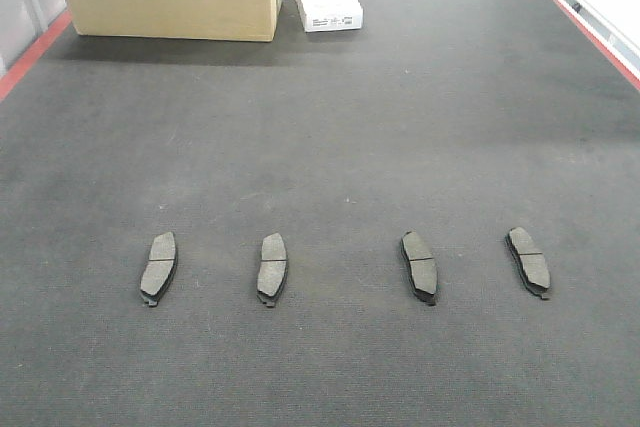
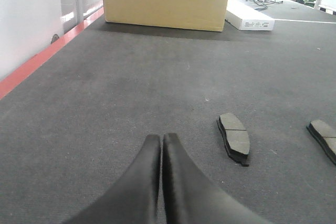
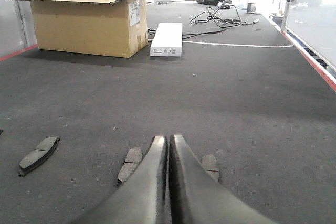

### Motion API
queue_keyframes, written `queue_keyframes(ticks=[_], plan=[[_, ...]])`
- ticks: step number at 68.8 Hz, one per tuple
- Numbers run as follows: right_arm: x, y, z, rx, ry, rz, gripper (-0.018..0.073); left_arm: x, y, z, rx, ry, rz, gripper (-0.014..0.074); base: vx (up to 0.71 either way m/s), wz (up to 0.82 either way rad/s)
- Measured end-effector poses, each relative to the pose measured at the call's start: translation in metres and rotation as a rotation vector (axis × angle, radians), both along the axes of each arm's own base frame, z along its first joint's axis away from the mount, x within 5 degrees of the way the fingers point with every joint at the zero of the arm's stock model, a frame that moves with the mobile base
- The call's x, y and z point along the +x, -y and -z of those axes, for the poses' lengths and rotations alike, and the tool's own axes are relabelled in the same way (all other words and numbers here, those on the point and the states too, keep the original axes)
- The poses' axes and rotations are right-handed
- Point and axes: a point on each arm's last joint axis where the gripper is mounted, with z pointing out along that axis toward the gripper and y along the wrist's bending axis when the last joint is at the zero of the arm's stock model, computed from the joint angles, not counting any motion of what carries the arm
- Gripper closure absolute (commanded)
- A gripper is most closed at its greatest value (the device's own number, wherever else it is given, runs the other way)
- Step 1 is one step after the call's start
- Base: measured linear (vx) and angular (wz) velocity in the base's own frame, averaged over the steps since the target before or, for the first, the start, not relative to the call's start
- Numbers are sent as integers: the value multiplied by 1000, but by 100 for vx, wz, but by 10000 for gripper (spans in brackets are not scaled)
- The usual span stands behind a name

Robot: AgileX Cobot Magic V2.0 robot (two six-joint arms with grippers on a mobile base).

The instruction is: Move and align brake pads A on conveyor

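Four brake pads (image 1: 159, 268) are lying in a loose row across the conveyor (image 1: 330, 127), the right pair tilting differently from the left, no pincer showing. The left pincer (image 2: 161, 141), clenched and empty, is hovering with a pad just ahead to its right. The right pincer (image 3: 169, 141), also clenched on nothing, is hanging over two pads; descending shut risks skidding them further askew.
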Motion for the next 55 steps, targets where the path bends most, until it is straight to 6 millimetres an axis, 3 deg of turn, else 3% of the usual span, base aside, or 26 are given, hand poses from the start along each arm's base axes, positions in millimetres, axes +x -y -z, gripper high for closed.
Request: queue_keyframes(ticks=[55], plan=[[0,0,0,0,0,0,571,0,0,-1,2,7,0,603,0,0]])
